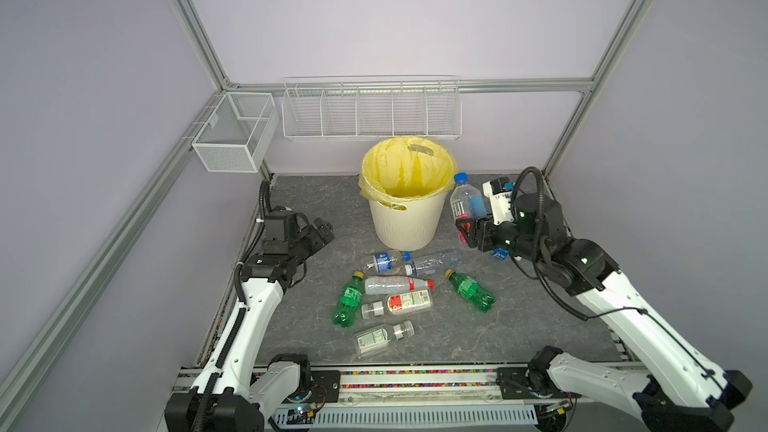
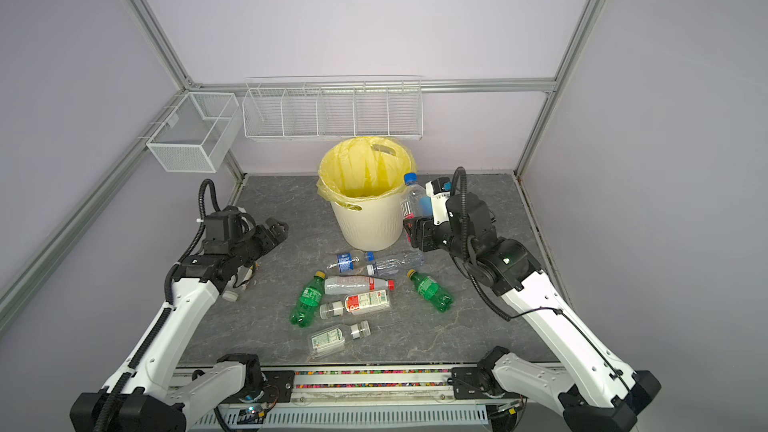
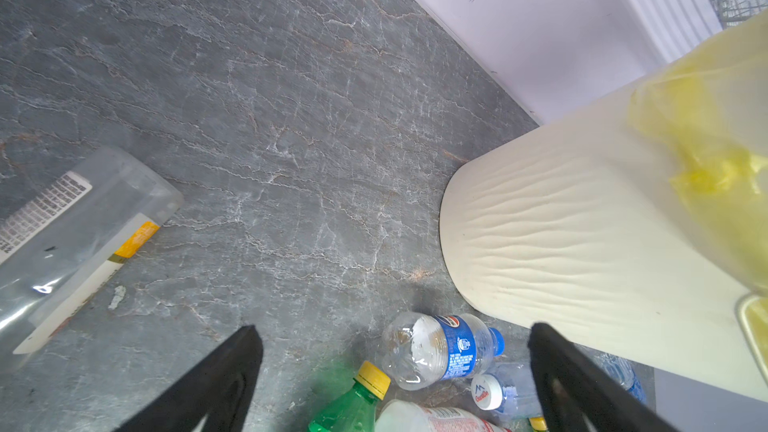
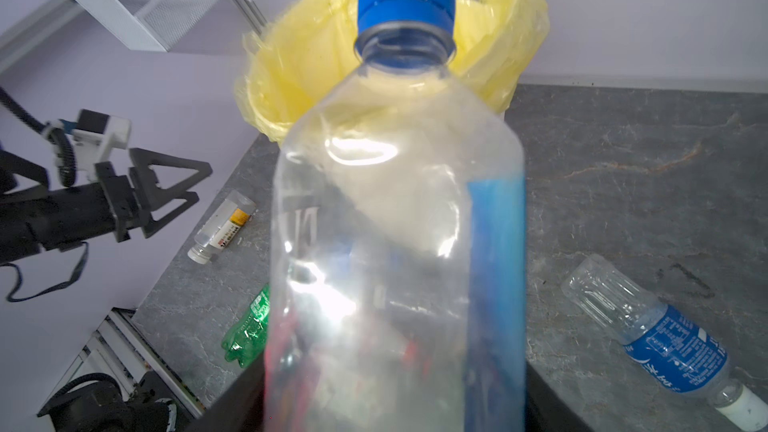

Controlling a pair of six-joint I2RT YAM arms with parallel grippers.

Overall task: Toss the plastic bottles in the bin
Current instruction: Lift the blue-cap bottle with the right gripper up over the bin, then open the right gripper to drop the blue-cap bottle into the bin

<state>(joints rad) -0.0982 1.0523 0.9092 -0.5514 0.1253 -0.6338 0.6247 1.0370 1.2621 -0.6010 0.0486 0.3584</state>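
While the left pincer [image 1: 324,231] gapes, the right pincer [image 1: 464,229] pinches a blue-capped bottle [image 1: 463,199].

Cream ribbed bin [image 1: 405,222], yellow liner [image 1: 376,168], grey veined tabletop [image 1: 540,326], green bottles [image 1: 348,299] capped yellow.

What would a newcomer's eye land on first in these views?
The round cream-white plastic bin with its yellow bag liner stands at back centre. Beside it, a clear plastic bottle with a blue cap is held upright in the right arm's jaws. In front lies a cluster of green and clear plastic bottles.
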